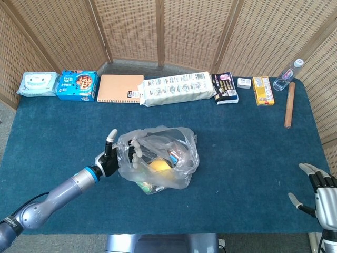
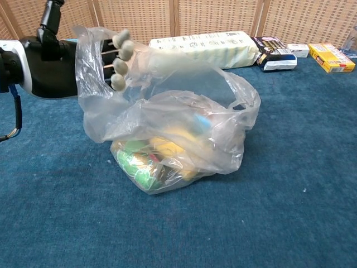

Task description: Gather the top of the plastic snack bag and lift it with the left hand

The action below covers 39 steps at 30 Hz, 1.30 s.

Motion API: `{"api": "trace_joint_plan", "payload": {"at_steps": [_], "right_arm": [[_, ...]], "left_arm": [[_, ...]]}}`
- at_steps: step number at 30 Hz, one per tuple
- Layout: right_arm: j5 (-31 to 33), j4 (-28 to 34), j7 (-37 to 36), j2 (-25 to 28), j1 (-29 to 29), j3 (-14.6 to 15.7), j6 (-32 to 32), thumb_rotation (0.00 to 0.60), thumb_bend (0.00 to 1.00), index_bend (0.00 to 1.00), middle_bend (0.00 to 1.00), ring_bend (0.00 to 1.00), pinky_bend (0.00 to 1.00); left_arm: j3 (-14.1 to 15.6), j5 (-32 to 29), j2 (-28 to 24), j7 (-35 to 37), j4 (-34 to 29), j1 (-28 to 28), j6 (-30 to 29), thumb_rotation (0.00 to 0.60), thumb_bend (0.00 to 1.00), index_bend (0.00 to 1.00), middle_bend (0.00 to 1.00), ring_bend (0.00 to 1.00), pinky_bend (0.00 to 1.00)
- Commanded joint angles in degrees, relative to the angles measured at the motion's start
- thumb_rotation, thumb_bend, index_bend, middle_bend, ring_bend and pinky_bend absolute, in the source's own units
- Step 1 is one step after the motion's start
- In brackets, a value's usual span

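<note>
The left arm reaches in from the seven o'clock corner toward the middle, its left hand [image 1: 109, 160] raised with the thumb pointing up toward twelve o'clock and the fingers [image 2: 118, 53] spread, extended toward three o'clock. The right hand [image 1: 319, 194] sits at the five o'clock edge, fingers apart and holding nothing.
</note>
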State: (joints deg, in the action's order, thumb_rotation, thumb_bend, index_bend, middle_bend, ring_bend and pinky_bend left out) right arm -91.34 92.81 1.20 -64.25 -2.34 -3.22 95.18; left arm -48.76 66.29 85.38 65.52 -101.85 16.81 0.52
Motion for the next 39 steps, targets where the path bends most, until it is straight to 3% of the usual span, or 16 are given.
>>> {"api": "trace_joint_plan", "payload": {"at_steps": [1,8,12,15,22,30,39], "right_arm": [[0.01,-0.11,-0.1,-0.02,-0.03,0.01,0.01,0.523,0.24,0.19,0.23,0.25,0.25],[-0.15,-0.38,-0.67,0.05,0.03,-0.02,0.03,0.524,0.24,0.19,0.23,0.25,0.25],[-0.27,-0.44,-0.74,-0.03,0.05,-0.09,0.17,0.524,0.24,0.19,0.23,0.25,0.25],[-0.35,-0.37,-0.93,0.08,-0.05,-0.09,0.37,0.522,0.24,0.19,0.23,0.25,0.25],[-0.08,-0.37,-1.05,0.06,-0.34,-0.02,0.53,0.52,0.24,0.19,0.23,0.25,0.25],[-0.03,-0.55,-1.29,-0.09,0.13,-0.16,-0.18,0.523,0.24,0.19,0.23,0.25,0.25],[-1.18,0.32,-1.58,-0.56,2.77,-1.63,-1.64,0.523,0.24,0.19,0.23,0.25,0.25]], "left_arm": [[0.87,-1.25,-0.59,-4.7,1.01,1.61,1.95,0.0,0.13,0.33,0.42,0.48,0.49],[4.74,-4.56,-2.02,-11.15,2.75,6.54,0.52,0.0,0.13,0.27,0.32,0.34,0.39],[6.66,-8.85,-1.55,-10.76,2.93,9.75,-1.95,0.0,0.13,0.25,0.31,0.34,0.38],[5.99,-13.59,0.96,-8.75,2.08,10.99,-4.8,0.0,0.14,0.25,0.31,0.34,0.38],[0.21,-15.68,5.58,-9.08,0.08,7.83,-1.69,0.0,0.18,0.29,0.34,0.4,0.39],[-6.43,-18.51,8.38,-12.92,-0.23,1.73,3.68,0.0,0.26,0.52,0.58,0.62,0.59],[-12.72,-24.02,7.47,-20.31,-1.01,-5.48,12.41,0.0,0.27,0.55,0.61,0.65,0.63]]}}
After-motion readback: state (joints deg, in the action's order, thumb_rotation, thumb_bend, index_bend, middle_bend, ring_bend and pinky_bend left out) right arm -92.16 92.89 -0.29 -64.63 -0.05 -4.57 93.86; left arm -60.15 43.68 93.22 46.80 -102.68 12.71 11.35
